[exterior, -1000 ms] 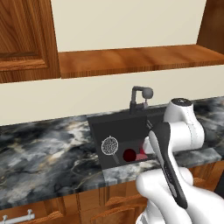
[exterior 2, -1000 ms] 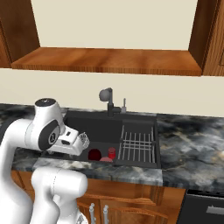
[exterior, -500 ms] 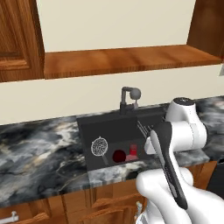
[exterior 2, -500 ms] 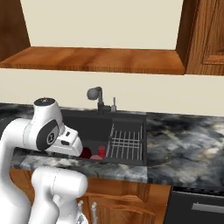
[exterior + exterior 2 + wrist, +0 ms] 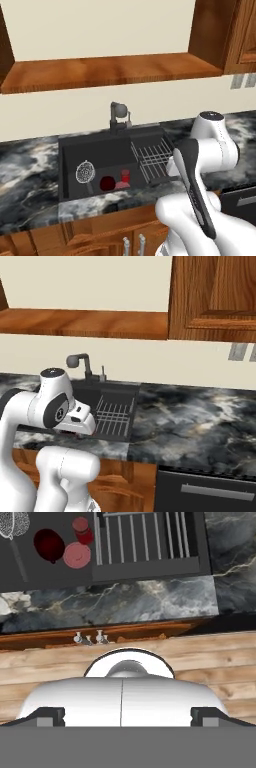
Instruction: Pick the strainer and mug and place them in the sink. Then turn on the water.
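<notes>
The black sink [image 5: 92,149] holds the silvery mesh strainer [image 5: 86,173] at its left and the dark maroon mug [image 5: 106,183] just right of it. In the hand view the strainer [image 5: 12,524] and the mug [image 5: 48,544] lie on the sink floor [image 5: 45,576] at the top left. No water runs from the dark faucet [image 5: 118,116]. My gripper [image 5: 121,718] is open, its dark fingertips [image 5: 49,716] wide apart with nothing between them. It hangs in front of the counter, over the floor, well back from the sink.
A small brighter red cup [image 5: 125,174] and a pink disc [image 5: 121,186] lie beside the mug. A wire rack [image 5: 152,159] fills the sink's right part. Dark marbled counter [image 5: 200,411] stretches to the right, with a dark appliance front [image 5: 210,491] below and wooden cabinets [image 5: 215,296] above.
The whole picture has shifted: the base has driven to the right along the counter, so the sink now sits further left. Strainer and mug stay in the sink. The gripper stays open.
</notes>
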You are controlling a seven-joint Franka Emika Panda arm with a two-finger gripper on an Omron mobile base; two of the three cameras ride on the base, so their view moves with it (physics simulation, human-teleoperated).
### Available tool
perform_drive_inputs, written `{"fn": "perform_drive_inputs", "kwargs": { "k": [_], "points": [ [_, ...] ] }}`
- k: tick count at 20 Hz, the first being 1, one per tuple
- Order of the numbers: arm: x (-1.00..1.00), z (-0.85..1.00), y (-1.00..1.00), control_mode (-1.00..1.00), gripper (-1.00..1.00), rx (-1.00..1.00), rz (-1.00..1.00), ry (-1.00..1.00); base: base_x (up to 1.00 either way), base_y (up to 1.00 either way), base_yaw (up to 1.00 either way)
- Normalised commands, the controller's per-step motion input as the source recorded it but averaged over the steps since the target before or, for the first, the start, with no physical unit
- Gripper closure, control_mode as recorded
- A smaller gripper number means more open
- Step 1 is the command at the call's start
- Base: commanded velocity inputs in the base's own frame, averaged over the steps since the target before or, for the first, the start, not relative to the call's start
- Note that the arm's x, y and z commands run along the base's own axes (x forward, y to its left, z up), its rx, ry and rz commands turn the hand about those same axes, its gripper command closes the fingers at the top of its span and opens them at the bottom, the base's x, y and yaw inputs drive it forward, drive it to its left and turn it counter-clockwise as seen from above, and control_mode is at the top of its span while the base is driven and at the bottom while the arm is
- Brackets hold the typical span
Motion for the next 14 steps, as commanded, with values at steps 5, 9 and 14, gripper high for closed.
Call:
{"fn": "perform_drive_inputs", "kwargs": {
  "k": [5,9,14],
  "points": [
    [0.00,0.00,0.00,1.00,-1.00,0.00,0.00,0.00,0.00,-0.45,0.00],
    [0.00,0.00,0.00,1.00,-1.00,0.00,0.00,0.00,0.00,-0.55,0.00],
    [0.00,0.00,0.00,1.00,-1.00,0.00,0.00,0.00,0.00,-0.65,0.00]
  ]
}}
